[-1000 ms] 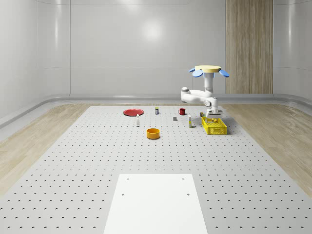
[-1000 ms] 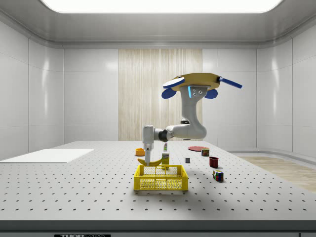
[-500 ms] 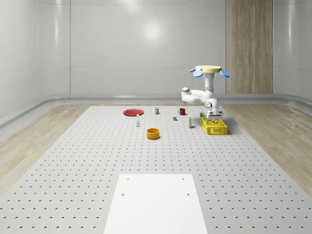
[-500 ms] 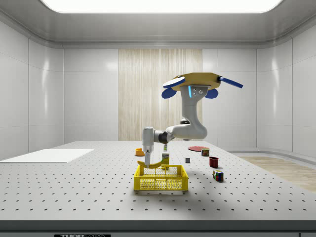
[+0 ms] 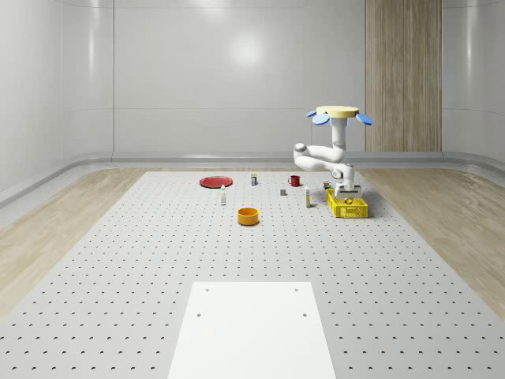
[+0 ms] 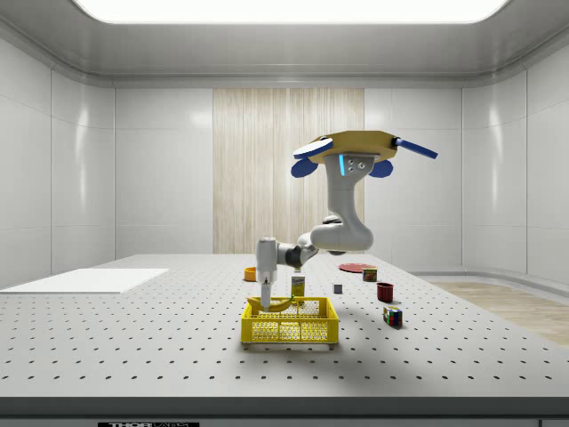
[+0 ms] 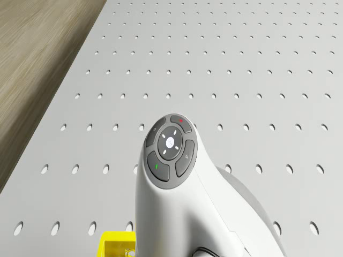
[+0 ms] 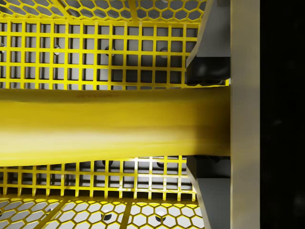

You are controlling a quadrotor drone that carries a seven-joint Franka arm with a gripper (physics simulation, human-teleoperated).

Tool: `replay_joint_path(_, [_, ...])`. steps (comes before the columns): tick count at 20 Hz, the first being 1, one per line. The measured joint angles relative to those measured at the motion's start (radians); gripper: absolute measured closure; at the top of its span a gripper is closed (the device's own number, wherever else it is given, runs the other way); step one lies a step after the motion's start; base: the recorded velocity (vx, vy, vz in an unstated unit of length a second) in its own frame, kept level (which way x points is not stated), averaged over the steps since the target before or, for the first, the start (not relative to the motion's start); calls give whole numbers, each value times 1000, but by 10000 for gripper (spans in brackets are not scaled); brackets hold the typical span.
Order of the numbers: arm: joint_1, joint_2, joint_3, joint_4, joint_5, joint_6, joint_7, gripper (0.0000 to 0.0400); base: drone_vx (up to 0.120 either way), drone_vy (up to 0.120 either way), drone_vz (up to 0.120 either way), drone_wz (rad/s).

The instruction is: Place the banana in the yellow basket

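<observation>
The drone (image 5: 342, 114) hovers above the table, just behind the yellow basket (image 5: 348, 207), with its white arm (image 7: 170, 160) bent down toward the basket. In the side view, the gripper (image 6: 266, 292) reaches into the yellow basket (image 6: 290, 326) from above, and the banana (image 6: 276, 305) sits low between the basket walls. In the wrist view, the banana (image 8: 105, 126) lies across the picture just over the basket's mesh floor (image 8: 71, 52). The gripper (image 8: 209, 121) is shut on the banana's middle, one finger (image 8: 209, 71) on each side.
An orange bowl (image 5: 248, 215), a red plate (image 5: 215, 181), a red mug (image 5: 293, 180) and small bottles stand to the whole-scene view's left of the basket. A coloured cube (image 6: 392, 316) lies near the basket. A white sheet (image 5: 252, 328) covers the table's front.
The arm has lowered the gripper and the banana from above the basket's rim down into the basket. The drone has stayed roughly where it was.
</observation>
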Motion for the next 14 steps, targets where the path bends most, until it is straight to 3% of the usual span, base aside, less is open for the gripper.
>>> replay_joint_path(1, [-1, 1, -6, 2, -6, 1, 0, 210, 0, 0, 0, 0])
replay_joint_path(4, [-2, 5, -20, 5, -18, 3, 7, 109, 0, 0, 0, 0])
replay_joint_path(7, [1, 9, -13, 3, -11, -2, 14, 51, 0, 0, 0, 0])
replay_joint_path(14, [13, 13, 47, -12, 46, -26, 19, 9, 0, 0, 0, 0])
